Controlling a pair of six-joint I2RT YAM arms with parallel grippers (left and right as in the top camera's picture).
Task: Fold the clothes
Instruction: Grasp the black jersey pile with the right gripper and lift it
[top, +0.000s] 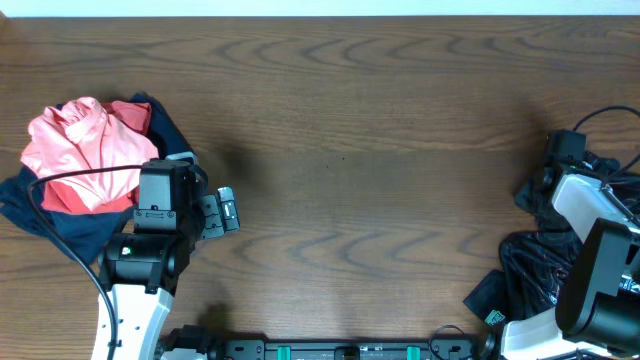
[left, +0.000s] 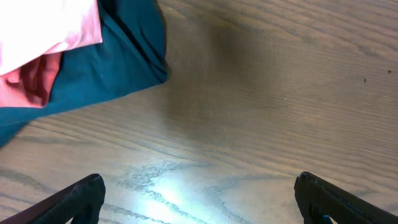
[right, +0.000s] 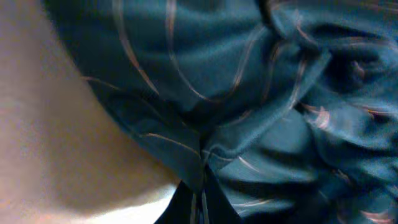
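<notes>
The black jersey (top: 525, 270) with fine orange contour lines lies crumpled at the table's right edge, partly under my right arm. In the right wrist view it (right: 249, 93) covers the middle and right of the frame in bunched folds. My right gripper (right: 202, 199) is shut on a pinched fold of the jersey at the bottom of that view. My left gripper (left: 199, 196) is open and empty, its two black fingertips wide apart over bare wood. It sits at the left of the table (top: 225, 212), just right of the pile of other garments.
A salmon-pink garment (top: 85, 150) with a red one lies on a navy blue garment (top: 60, 225) at the left edge; the navy edge shows in the left wrist view (left: 106, 68). The wooden table (top: 380, 170) spans between the arms.
</notes>
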